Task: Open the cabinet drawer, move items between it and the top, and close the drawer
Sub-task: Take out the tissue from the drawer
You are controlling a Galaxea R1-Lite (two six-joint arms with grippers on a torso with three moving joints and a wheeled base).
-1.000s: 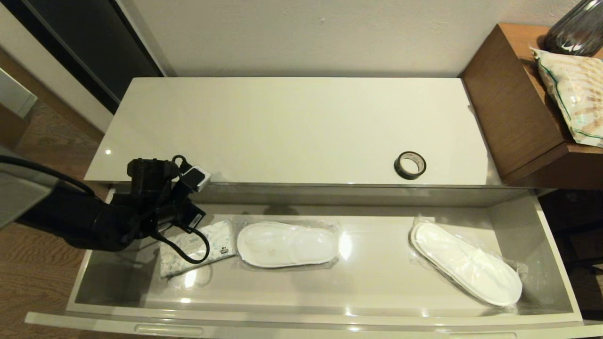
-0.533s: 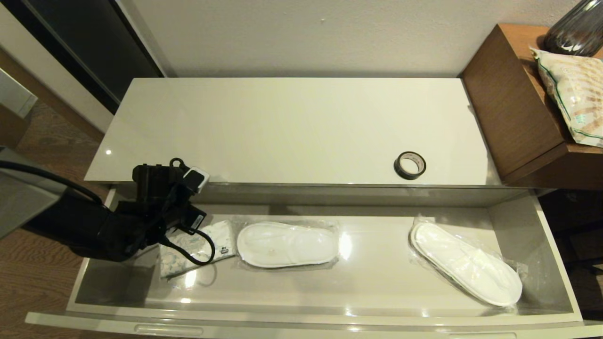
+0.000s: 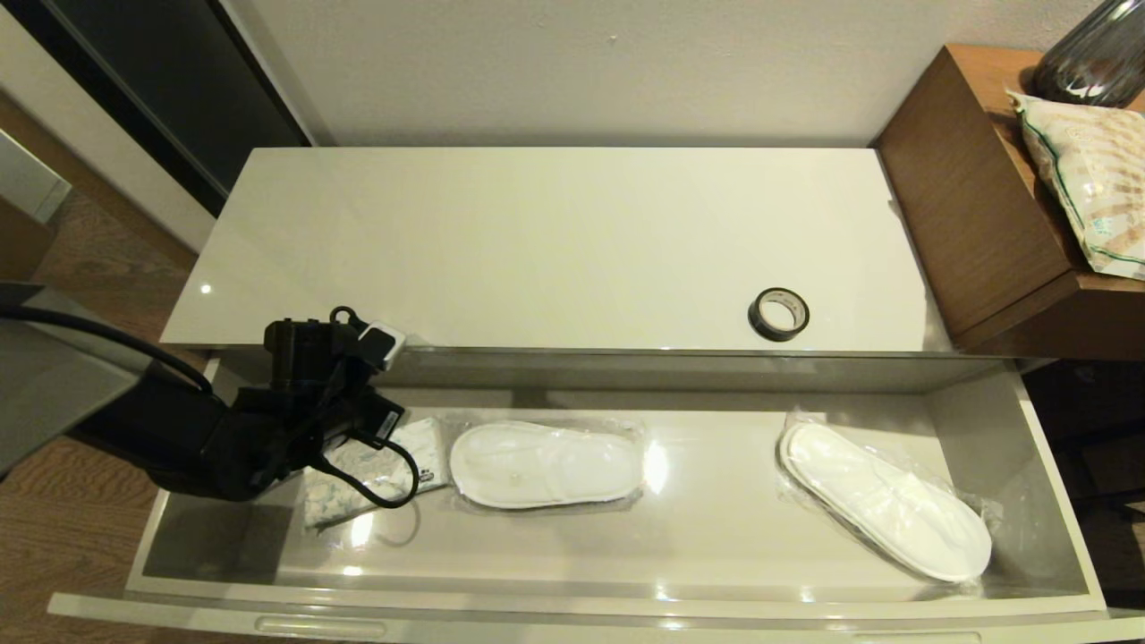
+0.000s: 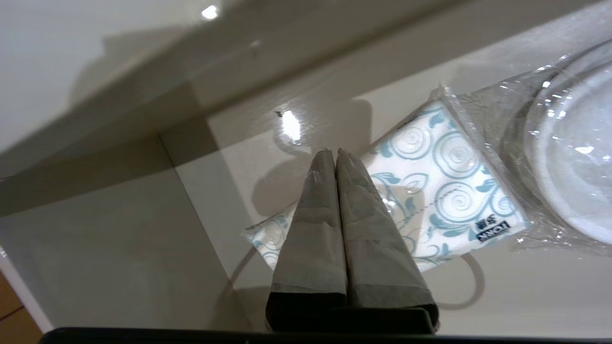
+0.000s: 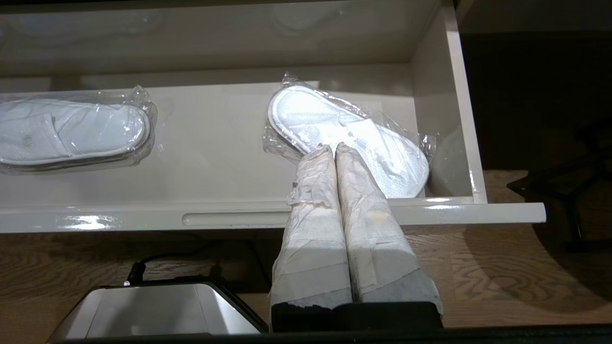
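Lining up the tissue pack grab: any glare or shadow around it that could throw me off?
Head view: bright glare spots on the drawer floor just in front of the tissue pack, and the left arm hides part of it. Left wrist view: a glare spot beyond the shut left gripper; its shadow falls across the pack's near end; the print reads sharp.

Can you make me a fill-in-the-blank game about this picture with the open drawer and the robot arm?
1. The black tape roll sits on the cabinet ____.
2. The tissue pack has swirls printed in ____.
3. The drawer holds ____ wrapped white slippers.
4. The left gripper, above the tissue pack, has its fingers ____.

Missing words: top; blue; two; shut
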